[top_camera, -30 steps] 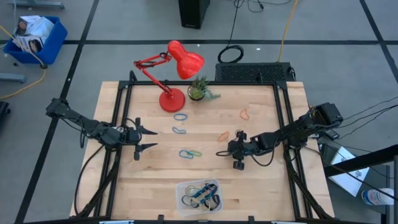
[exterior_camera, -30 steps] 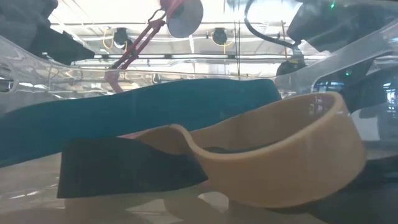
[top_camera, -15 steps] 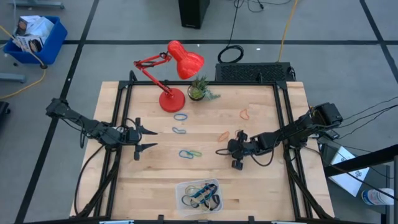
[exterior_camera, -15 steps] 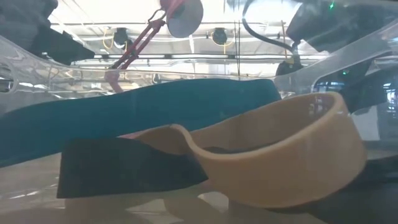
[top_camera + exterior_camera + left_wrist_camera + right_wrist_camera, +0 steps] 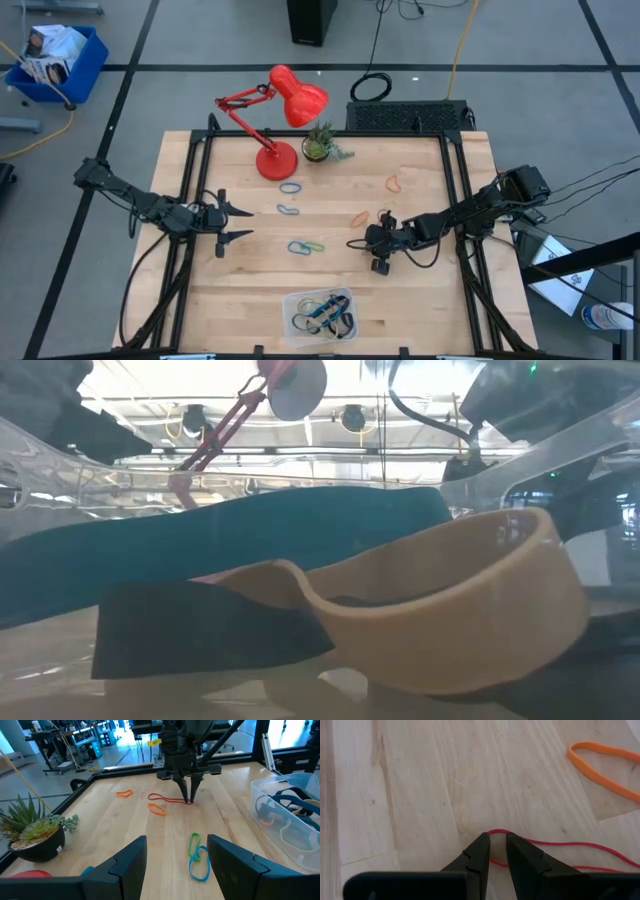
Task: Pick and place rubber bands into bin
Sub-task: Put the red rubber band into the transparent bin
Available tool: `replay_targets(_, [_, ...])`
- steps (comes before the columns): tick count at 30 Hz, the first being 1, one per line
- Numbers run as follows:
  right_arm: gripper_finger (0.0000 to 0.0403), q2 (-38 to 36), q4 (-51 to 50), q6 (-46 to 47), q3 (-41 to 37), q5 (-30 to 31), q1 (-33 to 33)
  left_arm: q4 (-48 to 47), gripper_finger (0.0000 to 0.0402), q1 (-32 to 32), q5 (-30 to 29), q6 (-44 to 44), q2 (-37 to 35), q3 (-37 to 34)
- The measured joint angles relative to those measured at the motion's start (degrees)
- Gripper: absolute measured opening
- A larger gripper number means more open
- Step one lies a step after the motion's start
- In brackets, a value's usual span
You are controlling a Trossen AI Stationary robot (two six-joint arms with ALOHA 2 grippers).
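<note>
While the room around it is grey floor crossed by dark lines, the wooden table point(image 5: 420, 300) fills the centre of the high view. Blue crate point(image 5: 55, 60) upper left, black box point(image 5: 311, 20) top centre. Red lamp point(image 5: 275, 120) and potted plant point(image 5: 318, 146) at the table's upper middle. Bin point(image 5: 320, 312) bottom centre, holding several rubber bands point(image 5: 322, 314). Loose bands mid-table: blue-green one point(image 5: 305, 246), orange one point(image 5: 359, 217). Left gripper point(image 5: 233, 223) centre-left, fingers wide apart, holding nothing. Right gripper point(image 5: 493, 854) centre-right, tips down on the wood, nearly together, around a thin red band point(image 5: 560, 843).
</note>
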Motion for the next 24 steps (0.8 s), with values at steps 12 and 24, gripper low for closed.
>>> replay_targets(12, [0.0059,-0.02,-0.44,-5.6,0.0,-0.04,0.02,0.0,0.0214,0.0,0.0,0.02,0.0,0.0])
replay_targets(24, [0.0059,-0.04,-0.59,-5.98,0.0,-0.04,0.04,0.0,0.0214,0.0,-0.01,0.04,0.01,0.0])
